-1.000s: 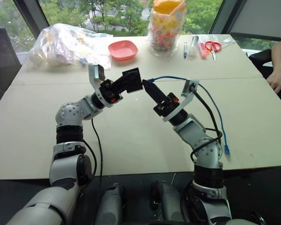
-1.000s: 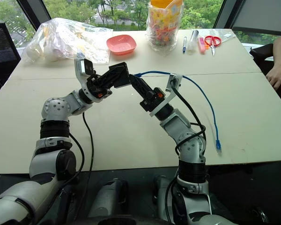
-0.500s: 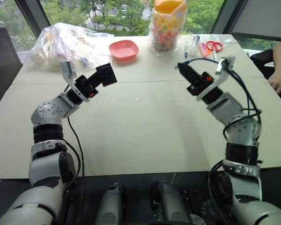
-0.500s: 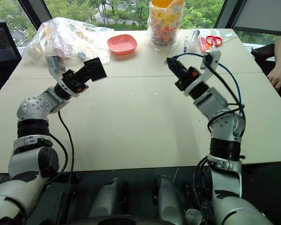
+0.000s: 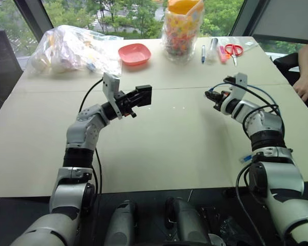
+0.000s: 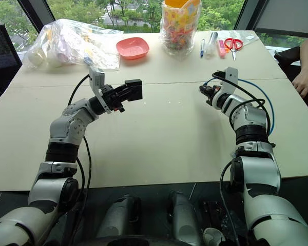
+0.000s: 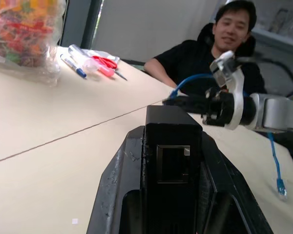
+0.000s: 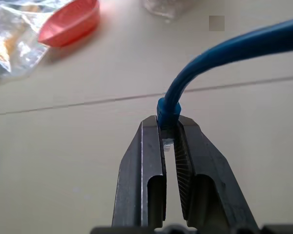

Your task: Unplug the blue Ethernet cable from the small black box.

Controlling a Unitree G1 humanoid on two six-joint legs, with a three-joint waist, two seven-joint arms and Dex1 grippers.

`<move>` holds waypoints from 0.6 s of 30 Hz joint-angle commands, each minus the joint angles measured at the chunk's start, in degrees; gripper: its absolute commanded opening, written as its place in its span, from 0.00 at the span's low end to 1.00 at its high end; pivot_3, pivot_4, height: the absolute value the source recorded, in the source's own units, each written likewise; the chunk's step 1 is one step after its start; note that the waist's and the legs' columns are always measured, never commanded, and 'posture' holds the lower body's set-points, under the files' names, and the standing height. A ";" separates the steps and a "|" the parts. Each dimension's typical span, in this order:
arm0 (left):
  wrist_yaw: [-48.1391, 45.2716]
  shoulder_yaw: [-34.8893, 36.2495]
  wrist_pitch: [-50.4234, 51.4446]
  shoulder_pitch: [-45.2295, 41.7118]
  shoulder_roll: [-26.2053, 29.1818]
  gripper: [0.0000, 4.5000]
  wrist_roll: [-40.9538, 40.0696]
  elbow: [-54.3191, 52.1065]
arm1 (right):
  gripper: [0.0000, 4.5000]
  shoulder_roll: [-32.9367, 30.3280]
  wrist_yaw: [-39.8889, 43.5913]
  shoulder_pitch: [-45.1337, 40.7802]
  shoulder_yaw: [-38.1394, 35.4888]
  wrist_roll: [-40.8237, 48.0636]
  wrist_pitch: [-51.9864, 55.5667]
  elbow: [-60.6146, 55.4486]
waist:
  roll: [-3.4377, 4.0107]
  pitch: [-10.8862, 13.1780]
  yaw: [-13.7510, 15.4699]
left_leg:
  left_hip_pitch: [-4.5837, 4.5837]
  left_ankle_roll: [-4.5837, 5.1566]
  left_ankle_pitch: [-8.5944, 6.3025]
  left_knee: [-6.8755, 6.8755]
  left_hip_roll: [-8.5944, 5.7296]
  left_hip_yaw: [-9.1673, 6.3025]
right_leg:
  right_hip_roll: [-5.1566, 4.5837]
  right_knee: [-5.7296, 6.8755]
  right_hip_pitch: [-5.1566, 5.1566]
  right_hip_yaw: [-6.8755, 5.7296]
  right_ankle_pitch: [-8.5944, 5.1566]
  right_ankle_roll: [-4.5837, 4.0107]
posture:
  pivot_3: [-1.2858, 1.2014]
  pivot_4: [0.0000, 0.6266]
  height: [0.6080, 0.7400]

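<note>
My left gripper is shut on the small black box and holds it above the middle of the table. In the left wrist view the box stands between the two fingers, and its port faces the camera with nothing in it. My right gripper hangs above the table's right half, well apart from the box. It is shut on the clear plug of the blue Ethernet cable. The cable loops back under that arm, and its other end lies near the table's front right edge.
At the back of the table are a clear plastic bag, a pink bowl, a jar of coloured sweets, pens and red scissors. A person sits at the right side, one hand on the table.
A second ago the two grippers met at the table's middle, plug at the box. They swung wide apart. The right arm now sits lower at the right; the left has come back inward.
</note>
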 commanded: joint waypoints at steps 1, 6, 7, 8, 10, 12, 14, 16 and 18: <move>0.77 -1.59 -4.52 0.81 -0.03 0.12 2.76 -1.11 | 0.01 -0.25 -1.32 -2.65 -1.96 -2.31 -3.92 2.71 | 0.00 0.00 -0.04 | 0.00 0.00 0.00 0.00 0.00 0.00 | 0.00 0.00 0.00 0.00 -0.01 0.02 | 0.52 0.24 1.00; 1.79 -2.54 -7.96 0.01 -0.98 0.12 4.58 1.97 | 0.59 -0.32 -1.02 -1.41 -1.57 -5.02 -5.16 2.80 | 0.00 0.00 -0.08 | 0.02 0.00 0.00 0.01 0.01 0.00 | 0.02 0.02 0.01 0.00 -0.02 0.04 | 0.52 0.24 1.00; 2.56 -2.74 -9.37 -0.82 -1.45 0.12 5.53 3.87 | 0.71 -0.32 -1.05 0.18 -0.41 -5.96 -3.90 -0.11 | 0.00 0.00 -0.07 | 0.02 0.00 0.00 0.01 0.01 0.00 | 0.01 0.02 0.01 0.00 -0.02 0.04 | 0.52 0.24 1.00; 3.09 -2.86 -10.43 -1.42 -1.79 0.12 6.19 5.29 | 0.82 -0.27 -1.04 1.31 0.33 -6.66 -2.94 -2.25 | 0.00 0.00 -0.04 | 0.03 0.00 0.00 0.01 0.02 0.00 | 0.01 0.02 0.01 0.00 -0.02 0.04 | 0.52 0.24 1.00; 5.76 -2.95 -14.74 -3.77 -3.59 0.12 8.46 11.01 | 0.99 0.00 -1.29 7.80 2.72 -6.85 2.79 -15.18 | 0.00 -0.01 0.19 | 0.02 0.00 0.00 0.01 0.02 -0.01 | 0.01 0.03 0.01 0.00 -0.02 0.04 | 0.52 0.24 1.00; 7.34 -3.74 -19.74 -6.10 -5.71 0.12 10.97 17.17 | 0.99 0.88 -2.97 15.84 3.79 -4.90 9.87 -31.70 | 0.00 -0.01 0.87 | 0.00 0.00 0.00 0.02 0.03 -0.08 | 0.00 0.03 0.04 -0.03 -0.03 0.06 | 0.52 0.24 1.00; 7.57 -4.39 -24.09 -7.88 -7.26 0.12 12.82 22.13 | 0.99 2.20 -5.35 21.15 3.17 -3.44 14.39 -42.95 | 0.01 -0.03 1.18 | -0.03 0.05 -0.03 0.03 0.09 -0.11 | 0.00 -0.02 0.03 -0.05 -0.06 0.10 | 0.52 0.24 1.00; 8.72 -5.13 -30.11 -10.16 -9.45 0.12 15.18 28.36 | 0.99 4.35 -8.06 25.81 1.83 -2.34 16.40 -52.56 | 0.00 -0.03 1.34 | -0.04 0.08 -0.05 0.03 0.09 -0.10 | -0.02 -0.05 0.02 -0.03 -0.06 0.10 | 0.52 0.24 1.00; 9.43 -6.12 -35.51 -11.84 -10.95 0.12 17.51 33.56 | 0.99 6.21 -10.06 28.25 0.28 -1.56 17.47 -57.88 | 0.00 -0.03 1.40 | -0.04 0.08 -0.06 0.04 0.10 -0.12 | -0.03 -0.08 0.02 -0.03 -0.03 0.14 | 0.52 0.24 1.00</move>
